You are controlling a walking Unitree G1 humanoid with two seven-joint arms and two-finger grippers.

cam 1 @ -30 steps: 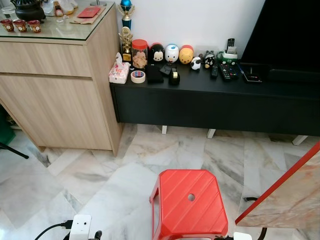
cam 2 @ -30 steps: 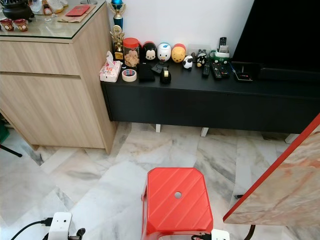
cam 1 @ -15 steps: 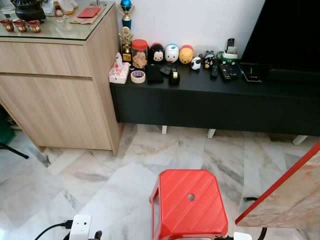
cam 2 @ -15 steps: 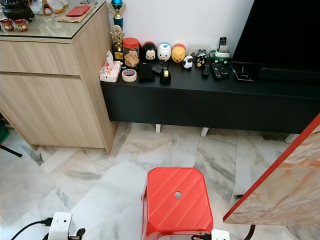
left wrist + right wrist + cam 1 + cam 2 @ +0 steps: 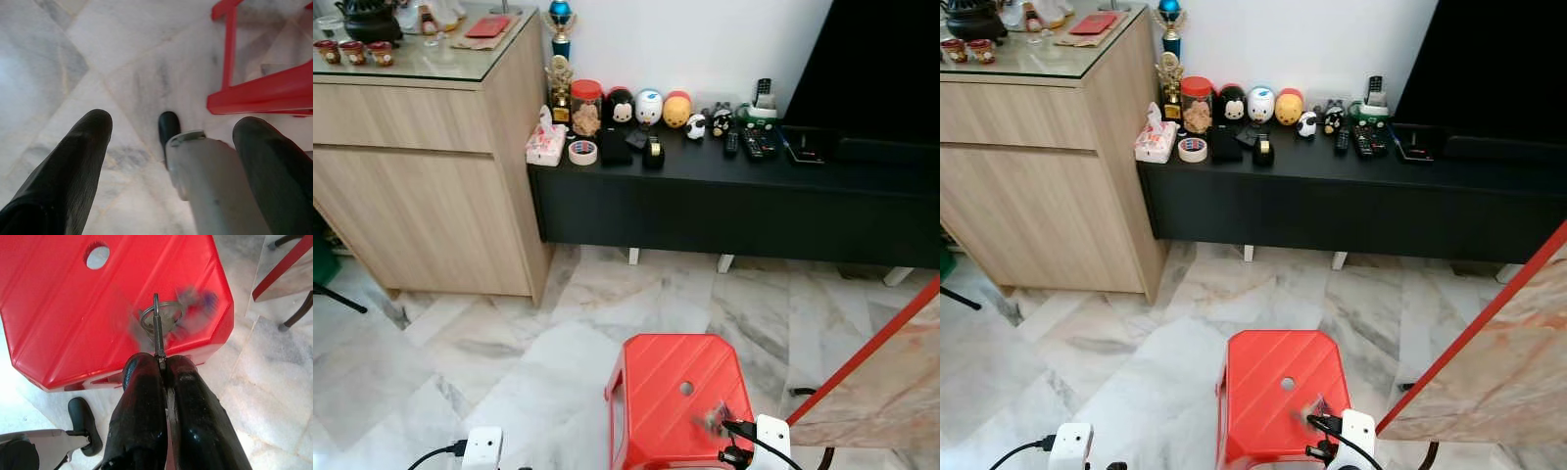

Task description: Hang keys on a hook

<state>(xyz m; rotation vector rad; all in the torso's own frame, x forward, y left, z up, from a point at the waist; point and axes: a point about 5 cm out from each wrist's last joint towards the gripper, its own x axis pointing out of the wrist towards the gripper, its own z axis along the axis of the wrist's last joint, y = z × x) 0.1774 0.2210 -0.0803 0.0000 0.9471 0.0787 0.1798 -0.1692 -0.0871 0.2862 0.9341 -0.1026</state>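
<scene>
While over red stool (image 5: pixel 680 392), right gripper (image 5: pixel 161 363) pinches keys (image 5: pixel 161 318).

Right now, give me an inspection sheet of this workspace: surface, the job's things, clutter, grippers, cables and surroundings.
Surface: red plastic stool with a round hole in its top, standing on white marble floor tiles.
Job's things: metal key ring with blurred keys, held over the stool's top; hook: nothing seen.
Clutter: black low TV console carrying a pink tissue box, a tape roll, round character figurines and remote controls.
Grippers: right gripper shut on the key ring above the stool; left gripper open, pointing at the floor beside the stool.
Cables: black cable at the left wrist.
Surroundings: light wooden cabinet with glass top, white wall, red-edged marble-patterned table standing on the right.
</scene>
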